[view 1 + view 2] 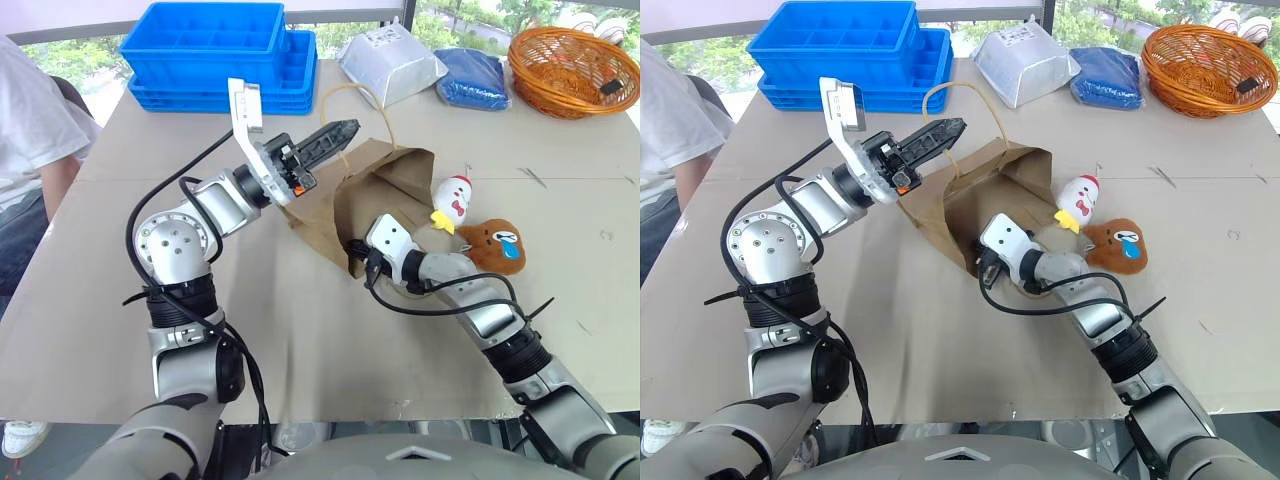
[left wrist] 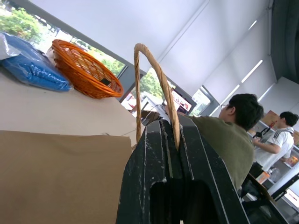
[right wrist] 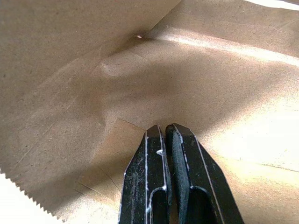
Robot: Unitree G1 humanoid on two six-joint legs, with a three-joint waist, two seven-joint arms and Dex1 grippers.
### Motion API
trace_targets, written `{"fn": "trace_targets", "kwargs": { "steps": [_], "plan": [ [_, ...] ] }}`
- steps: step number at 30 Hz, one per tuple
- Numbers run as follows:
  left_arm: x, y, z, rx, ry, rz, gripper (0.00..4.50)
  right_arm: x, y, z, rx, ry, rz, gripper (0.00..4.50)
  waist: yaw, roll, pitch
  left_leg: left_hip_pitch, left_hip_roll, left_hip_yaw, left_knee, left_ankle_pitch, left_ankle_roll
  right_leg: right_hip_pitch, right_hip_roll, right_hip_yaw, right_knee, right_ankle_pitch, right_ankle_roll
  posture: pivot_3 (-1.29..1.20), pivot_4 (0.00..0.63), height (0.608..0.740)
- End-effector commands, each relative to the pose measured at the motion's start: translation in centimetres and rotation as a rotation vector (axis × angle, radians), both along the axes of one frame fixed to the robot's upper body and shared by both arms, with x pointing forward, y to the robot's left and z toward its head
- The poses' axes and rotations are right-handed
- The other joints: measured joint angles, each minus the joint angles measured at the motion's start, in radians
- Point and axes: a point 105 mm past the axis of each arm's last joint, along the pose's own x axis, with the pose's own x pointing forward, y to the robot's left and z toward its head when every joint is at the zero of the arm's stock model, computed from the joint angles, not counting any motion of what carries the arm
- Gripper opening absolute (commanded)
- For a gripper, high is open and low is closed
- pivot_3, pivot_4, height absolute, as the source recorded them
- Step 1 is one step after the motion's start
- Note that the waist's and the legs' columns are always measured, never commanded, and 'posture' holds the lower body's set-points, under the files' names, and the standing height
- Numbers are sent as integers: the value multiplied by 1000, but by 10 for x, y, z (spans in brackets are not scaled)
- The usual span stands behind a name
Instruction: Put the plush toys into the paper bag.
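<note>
Item: bag-opening step, toys not yet loaded.

1. Right gripper [image 3: 167,128], black two-finger claw: fingers pressed together, nothing between them. It is poked inside the mouth of the plain brown kraft paper bag [image 1: 345,205], tips against the inner paper wall, w/ the bag's saw-tooth mouth edge seen close by in the right wrist view.

2. Paper bag: laid on its side mid-table, mouth turned toward the robot, upper wall lifted so the opening gapes.

3. Left gripper [image 1: 340,132]: fingers clamped tight on a thin tan cord handle [image 2: 154,79] of the bag; the loop is held up above the table, so the top side is kept raised.

4. Plush toys, just beyond the right forearm, beside the bag, both outside it: white cone-shaped plush w/ yellow tips and red marks [image 1: 452,200]; brown rounded plush w/ crying face and blue tear [image 1: 496,245]. The two are touching or nearly so.

Step judged: mouth is being spread and propped. Next move prob. calls for the right claw to be drawn out, opened, and brought to the nearer toy while the handle is kept up; the bag may slump if the handle is let go.

5. Surface: grey-beige table [image 1: 300,340], scuffed.

6. Far edge: stacked blue plastic crates [image 1: 215,50], white plastic container [image 1: 390,62], blue folded cloth bag [image 1: 472,78], orange wicker basket [image 1: 575,70].

7. Room: windows w/ greenery; a person in white at the table's left side [image 1: 30,120]; two more persons in the left wrist view.
</note>
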Motion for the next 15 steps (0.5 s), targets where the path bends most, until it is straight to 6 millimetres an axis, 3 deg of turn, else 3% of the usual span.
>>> {"fn": "trace_targets", "kwargs": {
  "steps": [1,5,8,13,15],
  "plan": [
    [-10,-5,8,21,-78,-23,0,-3,-9,-3,20,20,-21,53,2,0,0,0,0,0,0,0,0,0,0,0,0,0,0,0,150,740],
    [-10,-6,2,44,-82,-28,0,-6,-13,32,101,-48,-18,53,2,0,0,-1,-1,-1,0,0,0,0,-1,0,0,0,0,0,150,740],
    [-11,-7,-4,78,-91,-34,0,-20,-27,77,171,-133,-13,53,1,0,1,-2,-1,-1,0,0,0,-1,-1,0,0,0,0,0,150,740],
    [-11,-9,-10,108,-112,-43,0,-43,-49,111,219,-127,-13,53,1,0,1,-2,-1,-2,0,0,0,-1,0,-1,0,0,0,0,150,740],
    [-11,-10,-11,111,-118,-46,0,-53,-56,120,227,-127,-15,770,3,0,1,-2,-1,-2,0,0,0,-1,0,-1,-1,0,0,0,150,740]
  ]
}}
